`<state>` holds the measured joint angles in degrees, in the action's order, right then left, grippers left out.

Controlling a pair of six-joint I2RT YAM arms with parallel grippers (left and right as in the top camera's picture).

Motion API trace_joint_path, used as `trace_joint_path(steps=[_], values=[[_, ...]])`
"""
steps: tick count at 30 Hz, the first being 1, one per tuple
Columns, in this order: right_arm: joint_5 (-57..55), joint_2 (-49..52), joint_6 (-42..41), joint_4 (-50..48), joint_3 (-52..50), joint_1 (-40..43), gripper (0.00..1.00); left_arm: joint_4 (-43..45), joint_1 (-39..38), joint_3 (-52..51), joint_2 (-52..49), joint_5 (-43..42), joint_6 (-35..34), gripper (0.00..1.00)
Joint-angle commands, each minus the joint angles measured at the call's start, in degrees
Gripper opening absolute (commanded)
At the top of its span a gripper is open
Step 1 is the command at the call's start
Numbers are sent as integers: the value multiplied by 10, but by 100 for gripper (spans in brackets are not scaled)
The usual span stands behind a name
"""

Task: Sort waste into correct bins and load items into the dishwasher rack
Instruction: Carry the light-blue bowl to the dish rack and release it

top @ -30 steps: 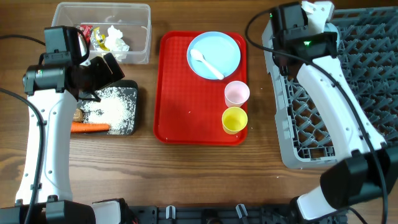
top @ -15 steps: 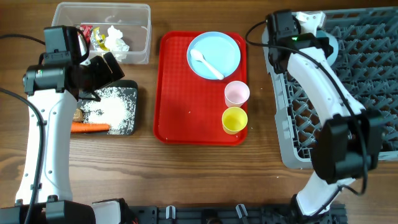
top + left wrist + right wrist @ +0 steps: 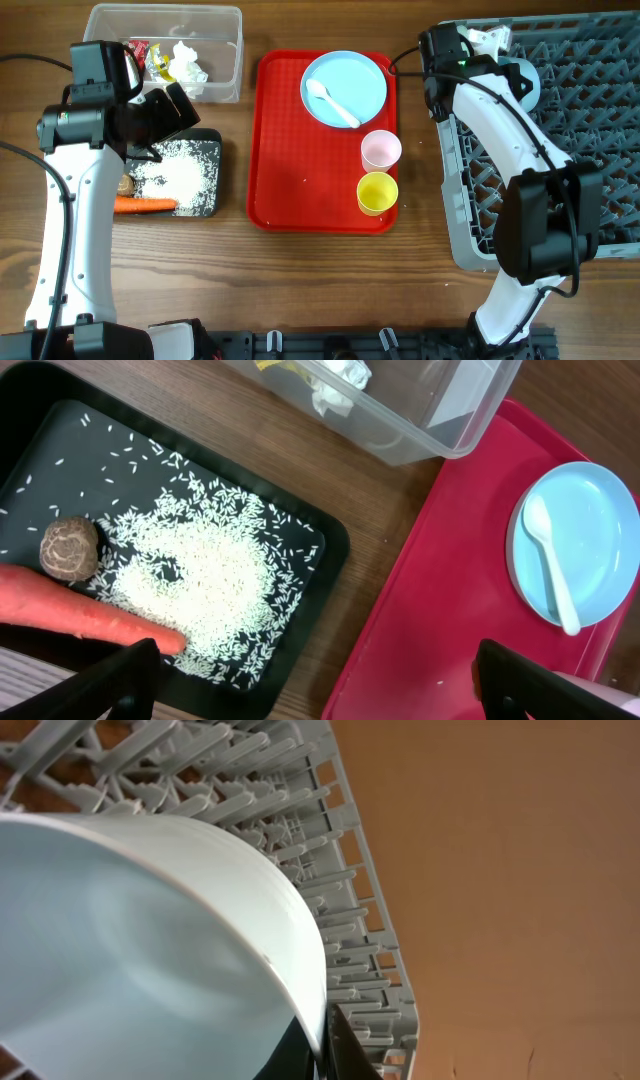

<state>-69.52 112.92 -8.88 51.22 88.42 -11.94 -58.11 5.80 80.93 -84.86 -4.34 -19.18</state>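
Now the right pincer [image 3: 318, 1058] is clamped on the rim of the blue bowl [image 3: 150, 940] above the rack [image 3: 300, 810]. The left pincer [image 3: 320, 688] gapes wide over the black tray [image 3: 30, 420].

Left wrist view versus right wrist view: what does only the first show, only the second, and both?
Only the left wrist view: the black rectangular tray with white rice grains, a small brown food lump and an orange carrot; the clear plastic tub; the red serving tray bearing the light blue round plate and white plastic spoon. Only the right wrist view: a light blue round bowl with the grey pegged dishwasher rack behind it. Both: the brown wooden table.
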Motion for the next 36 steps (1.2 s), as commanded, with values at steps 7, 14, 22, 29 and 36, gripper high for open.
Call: trace_joint_path(steps=[7,14,22,29,36], values=[[218,20,31,27,-5,-45,40,3,3,-4,-3,-1,7,100],[231,20,27,56,-4,-54,89,3,3,-4,-3,-1,7,100],[236,-21,-3,67,-2,-53,100,3,3,-4,-3,-7,7,100],[344,-104,1,74,34,-54,100,2,3,-4,-3,-7,7,100],[685,-178,94,87,144,-54,99,1,3,-4,-3,-7,7,100]])
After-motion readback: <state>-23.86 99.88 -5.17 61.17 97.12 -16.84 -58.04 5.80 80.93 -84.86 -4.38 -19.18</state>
